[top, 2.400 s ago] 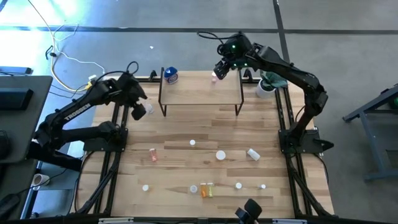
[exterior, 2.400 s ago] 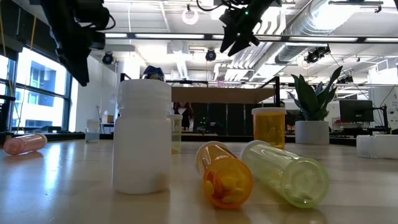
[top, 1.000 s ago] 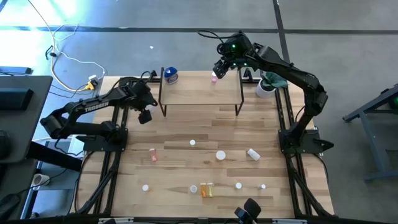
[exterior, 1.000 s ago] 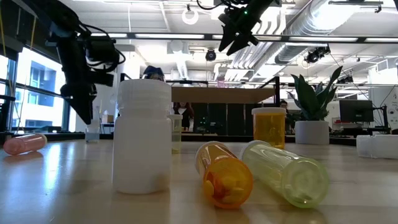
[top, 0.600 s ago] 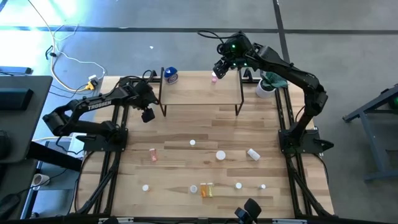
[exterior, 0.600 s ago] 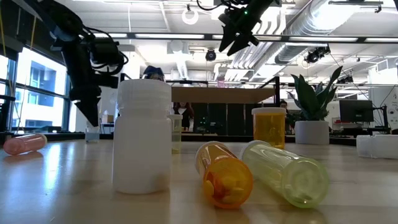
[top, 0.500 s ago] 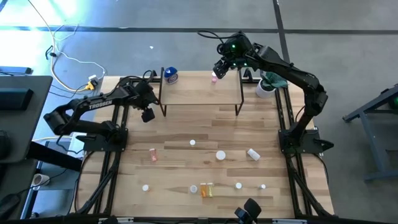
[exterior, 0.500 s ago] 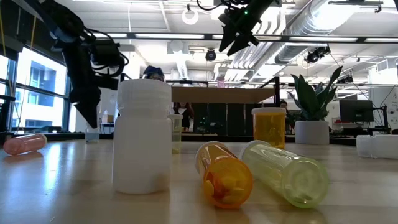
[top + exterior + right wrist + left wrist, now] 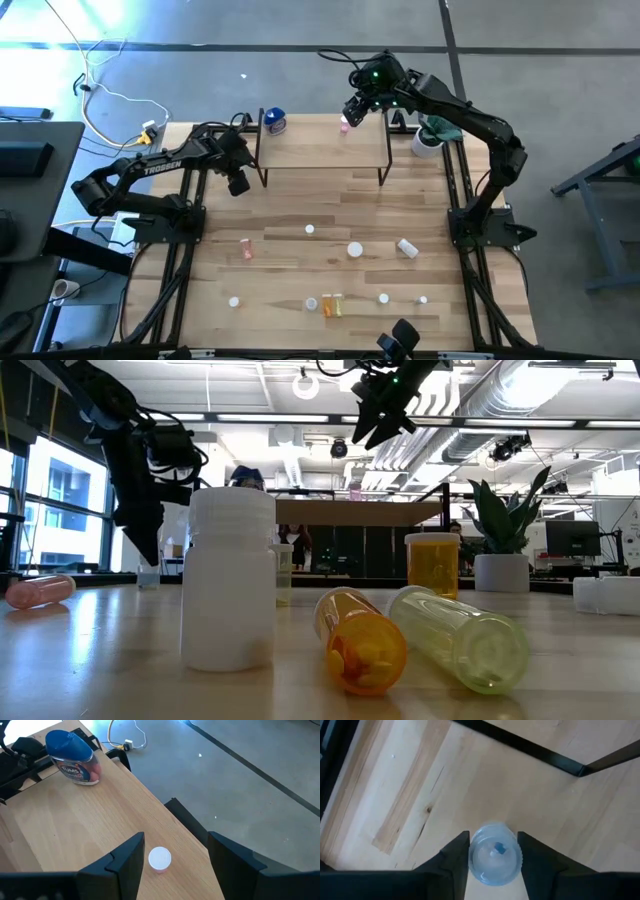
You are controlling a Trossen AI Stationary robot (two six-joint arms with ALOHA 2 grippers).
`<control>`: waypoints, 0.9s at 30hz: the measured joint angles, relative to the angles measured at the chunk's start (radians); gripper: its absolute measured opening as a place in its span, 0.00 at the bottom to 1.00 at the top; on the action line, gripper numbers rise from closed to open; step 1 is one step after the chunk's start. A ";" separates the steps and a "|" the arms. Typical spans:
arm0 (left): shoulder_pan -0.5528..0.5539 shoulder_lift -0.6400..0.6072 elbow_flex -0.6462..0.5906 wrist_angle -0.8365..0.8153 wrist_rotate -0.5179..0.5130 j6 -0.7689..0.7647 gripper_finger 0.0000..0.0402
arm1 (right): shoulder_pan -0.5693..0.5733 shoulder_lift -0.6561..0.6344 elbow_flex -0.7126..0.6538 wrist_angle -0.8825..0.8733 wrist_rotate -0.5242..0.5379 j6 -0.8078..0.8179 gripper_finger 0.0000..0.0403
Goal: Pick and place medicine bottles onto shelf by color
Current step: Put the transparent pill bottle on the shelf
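Light wood covers the big bench (image 9: 300, 210), and a small light-wood shelf on thin black legs (image 9: 322, 150) stands at its far end.

On the shelf sit two medicine bottles. A big bottle with a blue top (image 9: 71, 757) stands at one far corner. A tiny pink bottle with a white cap (image 9: 160, 858) stands near the far edge, well short of the other corner. More little bottles lie well apart on the near part of the bench. One pink one (image 9: 246, 248) lies on its side. A fat white one (image 9: 232, 578) stands up, and an orange one (image 9: 361, 640) lies next to a pale clear one (image 9: 461, 638).

The left claw (image 9: 493, 854) is down at the bench, just beside a shelf leg. Its two dark fingers sit on each side of a small round clear bottle with a bit of blue showing through its top (image 9: 495, 854), pressing in on it or very near it. I cannot tell if the hold is firm. If it is weak, the smooth round bottle could slip out or tip when lifted. The shelf leg is near, so the arm could bump it.

The right claw (image 9: 174, 862) hangs over the tiny pink bottle with its fingers apart, holding nothing. If it drops crooked, it could knock that bottle off the shelf edge.
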 joint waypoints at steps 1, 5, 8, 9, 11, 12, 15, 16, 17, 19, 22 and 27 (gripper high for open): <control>0.000 0.000 0.000 0.000 0.005 -0.008 0.31 | 0.000 0.000 0.000 0.000 0.000 0.000 0.51; 0.000 0.000 0.000 -0.002 0.009 -0.039 0.33 | 0.000 0.000 0.000 0.000 0.000 0.000 0.51; 0.000 0.000 0.009 -0.029 0.009 -0.067 0.36 | 0.000 0.000 0.000 0.000 0.000 0.000 0.51; 0.000 0.000 0.020 -0.049 0.007 -0.075 0.37 | 0.000 0.000 0.000 0.000 0.000 0.000 0.51; 0.000 0.000 0.054 -0.087 -0.007 -0.094 0.36 | 0.000 0.000 0.000 0.000 0.000 0.000 0.51; 0.000 0.000 0.073 -0.111 -0.022 -0.101 0.36 | 0.000 0.000 0.000 0.000 0.000 0.000 0.51; 0.000 0.000 0.138 -0.193 -0.068 -0.109 0.34 | 0.000 0.000 0.000 0.000 0.000 0.000 0.51; 0.000 0.000 0.163 -0.216 -0.085 -0.111 0.34 | 0.000 0.000 0.000 0.000 0.000 0.000 0.51; 0.000 0.000 0.187 -0.241 -0.101 -0.112 0.34 | 0.000 0.000 0.000 0.000 0.000 -0.001 0.51; 0.002 0.000 0.235 -0.289 -0.129 -0.111 0.34 | 0.000 0.000 0.000 0.000 0.000 -0.001 0.51; 0.028 -0.002 0.311 -0.332 -0.136 -0.110 0.35 | 0.000 0.000 0.000 0.000 0.000 -0.001 0.51; 0.084 -0.005 0.439 -0.388 -0.133 -0.100 0.35 | 0.000 0.000 0.000 0.000 0.000 -0.004 0.51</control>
